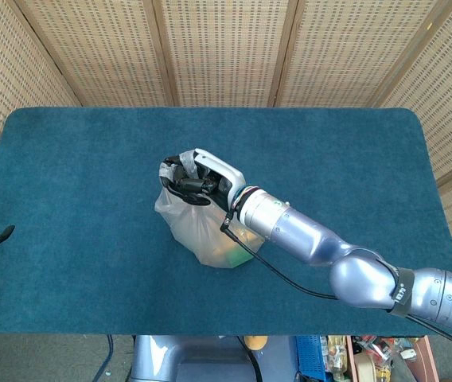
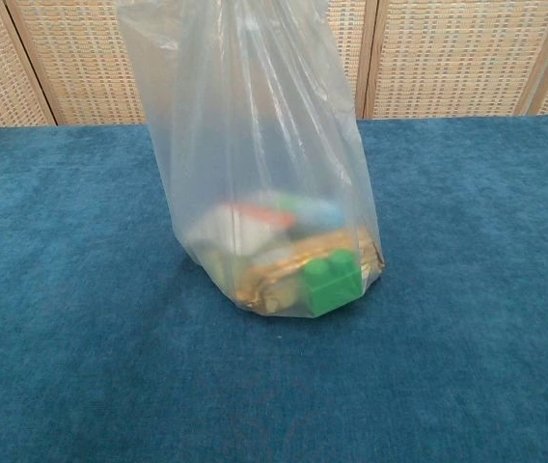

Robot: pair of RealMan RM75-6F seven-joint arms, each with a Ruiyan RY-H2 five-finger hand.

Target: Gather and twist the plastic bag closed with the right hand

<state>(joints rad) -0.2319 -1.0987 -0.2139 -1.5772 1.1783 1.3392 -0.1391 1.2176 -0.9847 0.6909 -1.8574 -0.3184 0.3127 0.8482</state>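
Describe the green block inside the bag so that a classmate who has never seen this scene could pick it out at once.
Start at the blue table and find the clear plastic bag standing near its middle, its top gathered in the right hand. Look through the plastic to the bottom, front right. The green block lies there, the only solid green piece, beside yellowish and pale items.
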